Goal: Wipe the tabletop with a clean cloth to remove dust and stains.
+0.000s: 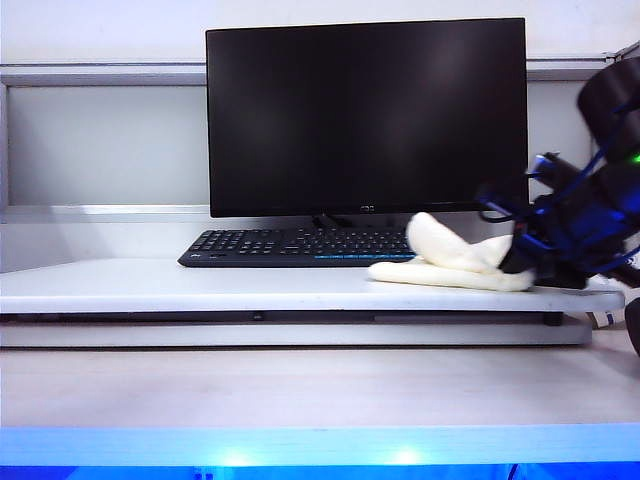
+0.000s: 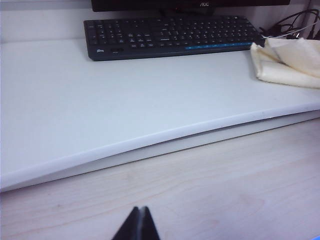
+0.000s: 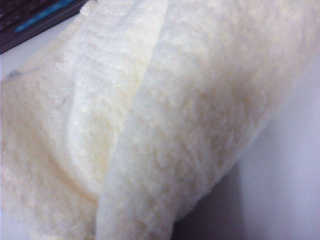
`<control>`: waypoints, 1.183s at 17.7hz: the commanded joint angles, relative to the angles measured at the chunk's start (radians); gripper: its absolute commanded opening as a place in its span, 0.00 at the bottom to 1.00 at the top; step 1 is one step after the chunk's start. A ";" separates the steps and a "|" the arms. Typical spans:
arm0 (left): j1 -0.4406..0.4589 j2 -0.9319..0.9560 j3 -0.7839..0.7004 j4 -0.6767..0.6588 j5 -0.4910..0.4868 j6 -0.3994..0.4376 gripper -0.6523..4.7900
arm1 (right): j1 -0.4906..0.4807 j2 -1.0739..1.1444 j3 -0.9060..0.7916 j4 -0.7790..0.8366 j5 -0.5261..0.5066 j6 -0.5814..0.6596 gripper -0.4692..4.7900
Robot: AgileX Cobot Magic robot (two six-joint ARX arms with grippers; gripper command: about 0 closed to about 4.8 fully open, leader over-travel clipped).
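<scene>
The glossy white tabletop (image 1: 200, 285) (image 2: 125, 100) stands raised on short feet. The cream-yellow cloth (image 1: 450, 262) (image 2: 287, 65) lies bunched on its right end, in front of the keyboard's right corner. My right gripper (image 1: 512, 265) comes in from the right, low over the board, and is shut on the cloth's right end. The cloth (image 3: 150, 125) fills the right wrist view and hides the fingers there. My left gripper (image 2: 140, 212) is shut on nothing and hangs over the lower wood-grain desk (image 2: 225, 185), short of the board's front edge. It is not seen in the exterior view.
A black keyboard (image 1: 290, 245) (image 2: 170, 35) lies at the back of the board, under a large dark monitor (image 1: 365, 115). Dark cables (image 2: 295, 22) sit behind the cloth at the far right. The wood-grain desk (image 1: 300, 385) runs along the front.
</scene>
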 commanded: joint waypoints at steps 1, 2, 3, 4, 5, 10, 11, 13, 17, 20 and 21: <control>0.001 0.000 0.000 -0.019 0.010 -0.003 0.11 | -0.014 0.031 -0.037 -0.261 0.060 -0.026 0.08; 0.001 0.000 0.000 -0.019 0.010 -0.003 0.11 | -0.010 0.031 -0.037 -0.259 0.059 -0.026 0.08; 0.001 0.000 0.000 -0.019 0.010 -0.003 0.11 | -0.002 0.031 -0.037 -0.254 0.060 -0.026 0.08; 0.001 0.000 0.000 -0.019 0.010 -0.003 0.11 | 0.003 0.031 -0.036 -0.251 0.060 -0.026 0.08; 0.001 0.000 0.000 -0.019 0.011 -0.003 0.11 | 0.004 0.031 -0.036 -0.247 0.059 -0.025 0.08; 0.001 0.000 0.000 -0.019 0.013 -0.003 0.11 | 0.102 0.032 -0.031 -0.220 0.079 -0.021 0.08; 0.001 0.000 0.000 -0.018 0.013 -0.003 0.11 | 0.129 0.033 -0.030 -0.211 0.091 -0.011 0.08; 0.001 0.000 0.000 -0.019 0.013 -0.003 0.11 | 0.172 0.044 -0.008 -0.213 0.093 0.009 0.08; 0.001 0.000 0.000 -0.018 0.013 -0.003 0.11 | 0.255 0.109 0.127 -0.264 0.094 0.019 0.08; 0.001 0.000 0.000 -0.018 0.013 -0.003 0.11 | 0.320 0.185 0.262 -0.317 0.101 0.032 0.08; 0.001 0.000 0.000 -0.019 0.013 -0.003 0.11 | 0.340 0.212 0.303 -0.329 0.101 0.034 0.08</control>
